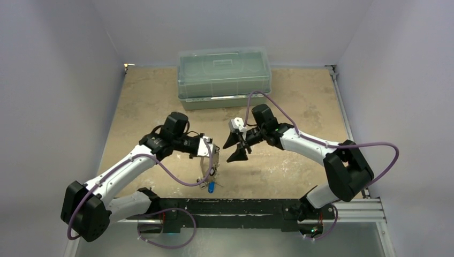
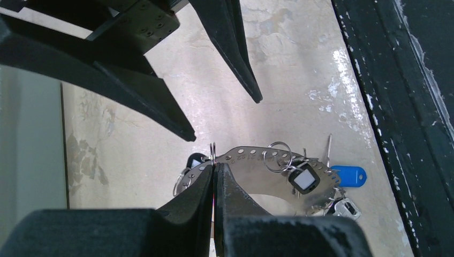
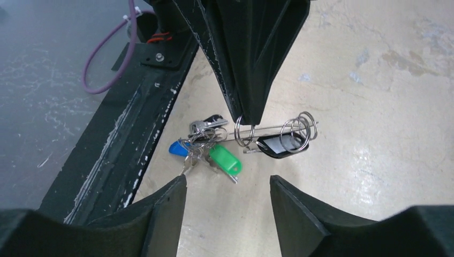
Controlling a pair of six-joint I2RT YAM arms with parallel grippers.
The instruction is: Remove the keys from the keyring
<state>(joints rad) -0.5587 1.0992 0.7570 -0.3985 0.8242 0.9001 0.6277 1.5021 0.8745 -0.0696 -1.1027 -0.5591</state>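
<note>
Your left gripper (image 3: 249,113) is pinched shut on the keyring (image 3: 278,127), holding it low over the table (image 3: 375,107). The loop lies edge-on, its long axis running straight across your right gripper (image 3: 227,187), which gapes wide just short of it. The keys (image 3: 206,142) bunch at the end nearest the black rail (image 3: 107,139), so aim your right arm there.

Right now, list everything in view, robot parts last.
Table: one, beige, mottled.
Storage box: one, translucent green, lidded, far centre.
Keyring: one, grey metal, front centre.
Keys: several, count unclear, silver, with a blue tag, green tag and black tag, bunched on the keyring.
Split rings: several, silver, on the keyring.
Base rail: one, black, near edge.
Left gripper: black, shut on the keyring.
Right gripper: black, open, facing it.
</note>
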